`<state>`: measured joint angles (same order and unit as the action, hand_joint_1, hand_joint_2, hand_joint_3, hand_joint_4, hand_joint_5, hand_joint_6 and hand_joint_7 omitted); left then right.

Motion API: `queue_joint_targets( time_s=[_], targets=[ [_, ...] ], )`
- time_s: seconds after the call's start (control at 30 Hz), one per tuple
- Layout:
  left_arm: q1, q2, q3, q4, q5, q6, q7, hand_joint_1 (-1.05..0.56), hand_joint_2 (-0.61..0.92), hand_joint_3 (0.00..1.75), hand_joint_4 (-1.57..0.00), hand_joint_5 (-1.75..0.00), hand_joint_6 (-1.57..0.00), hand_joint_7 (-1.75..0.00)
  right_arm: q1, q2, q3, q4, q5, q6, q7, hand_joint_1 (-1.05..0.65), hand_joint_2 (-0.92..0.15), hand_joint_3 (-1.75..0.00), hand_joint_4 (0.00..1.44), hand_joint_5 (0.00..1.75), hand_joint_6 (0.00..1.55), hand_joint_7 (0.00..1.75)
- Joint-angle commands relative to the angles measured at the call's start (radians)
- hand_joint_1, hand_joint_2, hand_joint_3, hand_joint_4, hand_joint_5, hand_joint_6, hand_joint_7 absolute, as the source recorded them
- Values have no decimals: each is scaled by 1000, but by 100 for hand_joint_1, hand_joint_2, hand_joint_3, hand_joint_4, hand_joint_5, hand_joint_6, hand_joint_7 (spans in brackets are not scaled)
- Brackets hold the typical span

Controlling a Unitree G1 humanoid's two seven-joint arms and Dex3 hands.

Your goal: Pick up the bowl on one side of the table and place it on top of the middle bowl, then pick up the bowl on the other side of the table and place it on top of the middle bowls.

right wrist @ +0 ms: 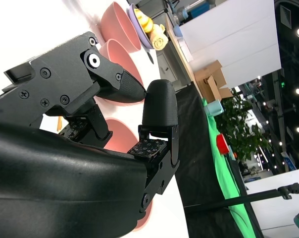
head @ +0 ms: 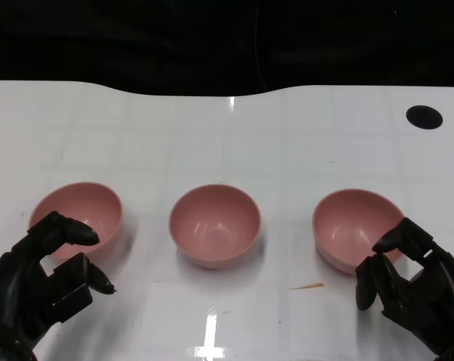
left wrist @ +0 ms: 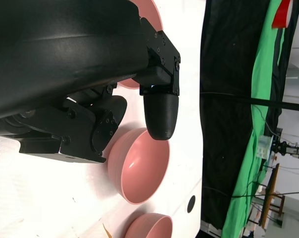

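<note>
The bench [head: 227,135] is a glossy white top with faint grid lines and bright reflections; a round black hole [head: 424,116] sits toward its far right corner, and a thin orange-brown streak [head: 307,286] lies on the surface just left of the right hand's fingers [head: 377,282], toward the middle. Behind the bench's far edge the room is dark in the head view. The left wrist view shows black drapery and a green cloth [left wrist: 261,129] past the bench; the right wrist view shows a white wall panel, cardboard boxes [right wrist: 211,79] and a leafy plant [right wrist: 241,124].

Three pink bowls stand in a row across the bench, all upright with their openings facing up; being round, they show no long axis. The left bowl [head: 88,210] lies right at the left hand's [head: 39,282] fingertips, its near rim partly covered by them. The middle bowl [head: 215,224] stands apart from both hands, between the two sets of fingers. The right bowl [head: 351,226] sits just under the right hand's [head: 415,289] upper fingertip, which overlaps its near rim.

The left hand's fingers [head: 69,229] are curved and apart, holding nothing. The right hand's fingers are likewise bent but nearly closed, with nothing between them. Whether either set touches its bowl's rim cannot be told
</note>
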<state>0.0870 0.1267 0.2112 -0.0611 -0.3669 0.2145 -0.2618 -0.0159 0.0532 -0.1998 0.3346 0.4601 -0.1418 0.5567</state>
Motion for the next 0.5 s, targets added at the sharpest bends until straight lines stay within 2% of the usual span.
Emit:
queue_joint_targets(
  time_s=[0.03, 0.5],
  targets=[
    [1, 16, 8, -11, 2, 6, 1, 23, 92, 113, -62, -175, -42, -175, 4, -7, -2, -7, 0, -13, 0, -6, -57, -105, 95, 175, 72, 161],
    [9, 11, 5, -20, 4, 2, 2, 24, 92, 112, -62, -175, -42, -175, 14, -6, -2, -18, 7, -6, 0, -7, -57, -105, 95, 175, 71, 162]
  ],
)
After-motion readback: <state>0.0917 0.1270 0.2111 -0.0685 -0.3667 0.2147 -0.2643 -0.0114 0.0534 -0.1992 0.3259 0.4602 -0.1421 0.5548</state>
